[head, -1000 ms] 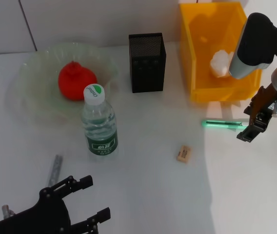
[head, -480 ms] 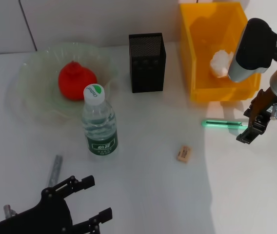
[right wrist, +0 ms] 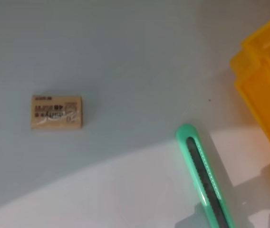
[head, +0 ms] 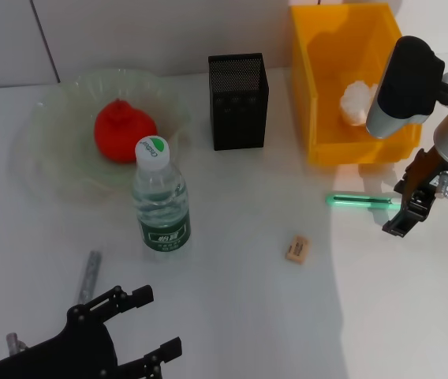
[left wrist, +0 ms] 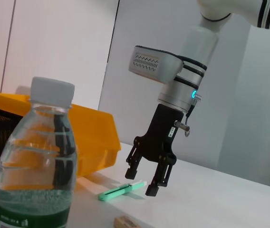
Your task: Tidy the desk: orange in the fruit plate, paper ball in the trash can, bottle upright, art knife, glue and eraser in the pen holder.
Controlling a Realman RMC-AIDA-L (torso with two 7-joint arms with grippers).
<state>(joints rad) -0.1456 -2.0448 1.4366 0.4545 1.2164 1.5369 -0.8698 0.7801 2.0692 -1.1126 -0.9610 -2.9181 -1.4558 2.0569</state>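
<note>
White arms, black gripper (left wrist: pixel 147 176)

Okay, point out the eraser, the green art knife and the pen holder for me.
eraser (head: pixel 296 248), head view, its top face.
art knife (right wrist: pixel 205 178), right wrist view, mid-handle.
pen holder (head: pixel 240 114), head view, front mesh wall.

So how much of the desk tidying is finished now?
Done: orange in fruit plate, paper ball in trash can, bottle upright. In hand: right tool, open, hovers over the art knife. Left: knife and eraser into the pen holder. Left tool idles near.
</note>
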